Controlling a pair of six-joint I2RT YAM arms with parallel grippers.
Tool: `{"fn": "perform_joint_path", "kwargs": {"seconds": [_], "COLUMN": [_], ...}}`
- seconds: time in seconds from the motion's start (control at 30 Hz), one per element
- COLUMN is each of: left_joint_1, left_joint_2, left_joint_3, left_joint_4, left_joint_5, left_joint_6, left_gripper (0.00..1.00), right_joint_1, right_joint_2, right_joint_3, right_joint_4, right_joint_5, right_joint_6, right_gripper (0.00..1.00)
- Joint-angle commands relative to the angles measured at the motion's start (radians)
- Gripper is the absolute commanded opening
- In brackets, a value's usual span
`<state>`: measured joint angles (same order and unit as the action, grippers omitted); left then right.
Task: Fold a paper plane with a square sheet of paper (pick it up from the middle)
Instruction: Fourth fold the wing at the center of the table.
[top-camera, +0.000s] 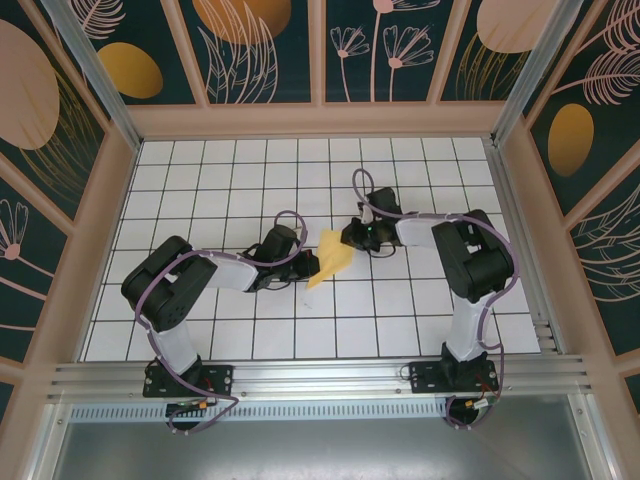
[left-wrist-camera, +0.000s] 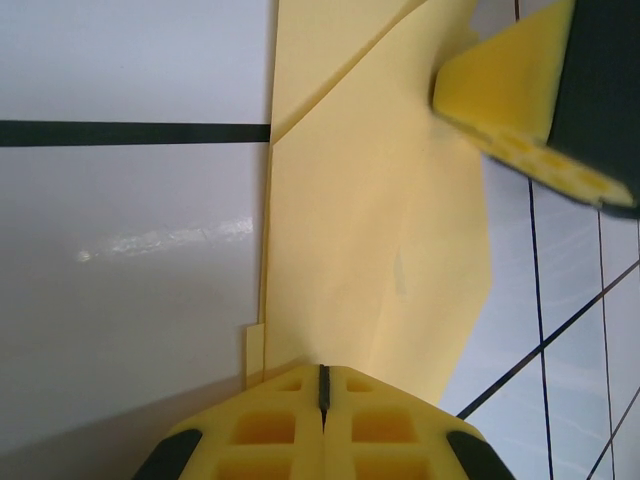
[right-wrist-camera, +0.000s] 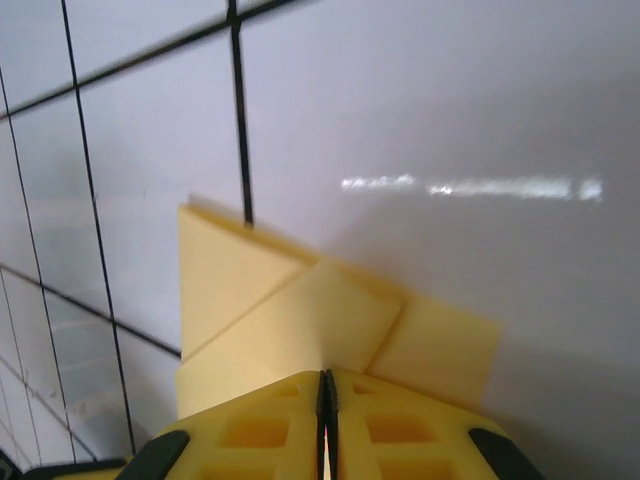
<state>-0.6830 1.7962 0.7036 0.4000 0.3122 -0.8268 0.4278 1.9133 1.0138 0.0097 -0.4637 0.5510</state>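
The square sheet of paper (top-camera: 333, 258) is folded into a creased pale-yellow wedge, held just above the white grid between both arms. My left gripper (top-camera: 308, 266) is shut on its lower left end. In the left wrist view the sheet (left-wrist-camera: 370, 230) spreads away from the shut jaws of the left gripper (left-wrist-camera: 322, 372), with diagonal creases at its far end. My right gripper (top-camera: 350, 238) is at the upper right end. In the right wrist view, layered folded flaps of the sheet (right-wrist-camera: 300, 320) fan out from the right gripper (right-wrist-camera: 325, 378). One of the right gripper's fingers (left-wrist-camera: 520, 110) shows past the paper.
The white grid-tiled table (top-camera: 250, 180) is walled on three sides by a patterned enclosure (top-camera: 300, 60). An aluminium rail (top-camera: 320, 375) runs along the near edge, where both arm bases stand. Cables loop over each arm.
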Motion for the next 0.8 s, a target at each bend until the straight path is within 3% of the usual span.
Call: {"fn": "perform_joint_path", "kwargs": {"seconds": [0.0,0.27,0.5,0.77], "left_joint_1": [-0.003,-0.004,-0.003,-0.003], "left_joint_2": [0.056,0.053,0.054,0.049], "left_joint_3": [-0.027,-0.026,-0.018,-0.003], "left_joint_4": [-0.159,-0.158,-0.157,-0.157], "left_joint_5": [-0.014,-0.013,-0.016,-0.019], "left_joint_6": [0.028,0.028,0.028,0.023], "left_gripper": [0.01,0.01,0.01,0.02], "right_joint_1": [-0.046,-0.075,-0.068,0.068], "right_joint_2": [0.041,0.057,-0.132,-0.158], "right_joint_3": [0.049,0.121,0.049,-0.045], "right_joint_4": [-0.017,-0.057,-0.03,-0.01], "right_joint_5": [0.086,0.115,0.095,0.044], "right_joint_6": [-0.038,-0.065,-0.063,0.013], "right_gripper": [0.12,0.12,0.14,0.13]}}
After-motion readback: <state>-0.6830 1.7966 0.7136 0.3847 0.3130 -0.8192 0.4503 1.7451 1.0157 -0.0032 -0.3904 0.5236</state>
